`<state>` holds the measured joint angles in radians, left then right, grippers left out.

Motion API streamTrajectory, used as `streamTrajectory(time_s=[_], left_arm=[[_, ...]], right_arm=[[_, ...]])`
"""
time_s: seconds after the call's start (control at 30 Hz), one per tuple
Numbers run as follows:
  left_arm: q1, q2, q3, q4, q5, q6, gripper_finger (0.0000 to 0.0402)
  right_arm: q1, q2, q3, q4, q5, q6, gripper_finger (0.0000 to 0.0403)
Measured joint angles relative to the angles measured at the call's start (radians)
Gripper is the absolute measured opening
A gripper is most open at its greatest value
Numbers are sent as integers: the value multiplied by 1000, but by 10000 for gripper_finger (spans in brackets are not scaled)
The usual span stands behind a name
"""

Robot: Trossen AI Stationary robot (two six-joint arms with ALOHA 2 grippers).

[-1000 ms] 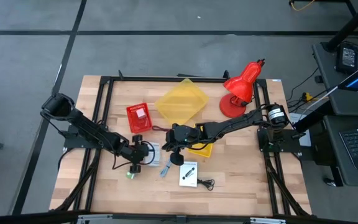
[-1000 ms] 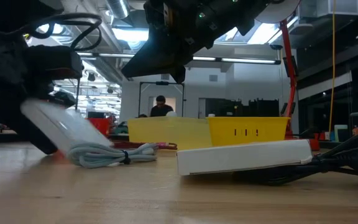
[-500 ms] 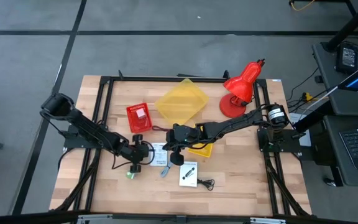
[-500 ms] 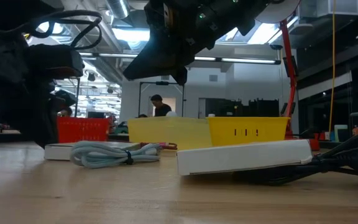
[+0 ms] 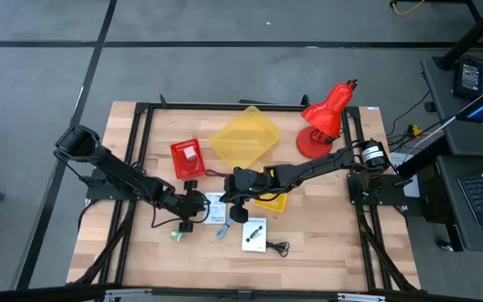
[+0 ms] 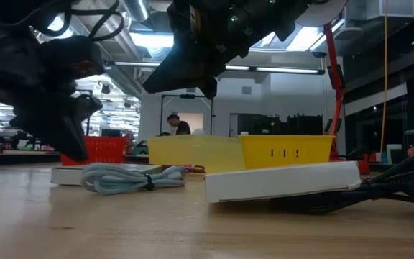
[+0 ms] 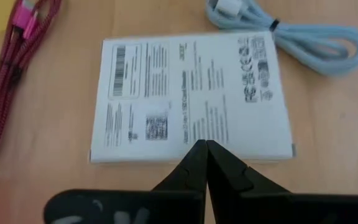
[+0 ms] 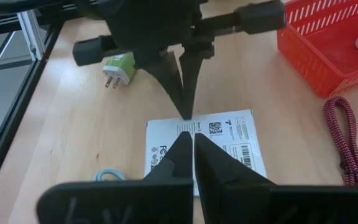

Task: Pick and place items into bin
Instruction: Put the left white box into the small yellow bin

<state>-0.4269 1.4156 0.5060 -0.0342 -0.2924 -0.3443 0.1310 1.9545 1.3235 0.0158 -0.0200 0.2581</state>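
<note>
Since a second ago, when the white printed packet was seen tilted up off the wood in the low view, it has been laid flat on the table, and the left gripper has been drawn back just above its near edge with its fingers pressed together and empty. The right gripper is held over the same packet from the other side, likewise closed on nothing, its tips well above those of the left one.

Little of the task can be judged as done. The red basket is seen to hold only one small pale item, and the large yellow bin appears empty from above. Still loose on the table are the packet, the coiled blue-grey cable just beside it, the dark red braided cord with its pink end, the green plug adapter, and a second white card with a black cord near the front edge. A small yellow bin lies near the right arm. Most of the picking is therefore judged still to be done.
</note>
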Motion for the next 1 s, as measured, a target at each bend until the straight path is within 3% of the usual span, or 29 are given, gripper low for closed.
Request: streamTrajectory(time_s=[1.0], left_arm=[[17, 38, 2, -10, 30, -19, 2]], right_arm=[[0, 0, -65, -137, -1, 134, 0]])
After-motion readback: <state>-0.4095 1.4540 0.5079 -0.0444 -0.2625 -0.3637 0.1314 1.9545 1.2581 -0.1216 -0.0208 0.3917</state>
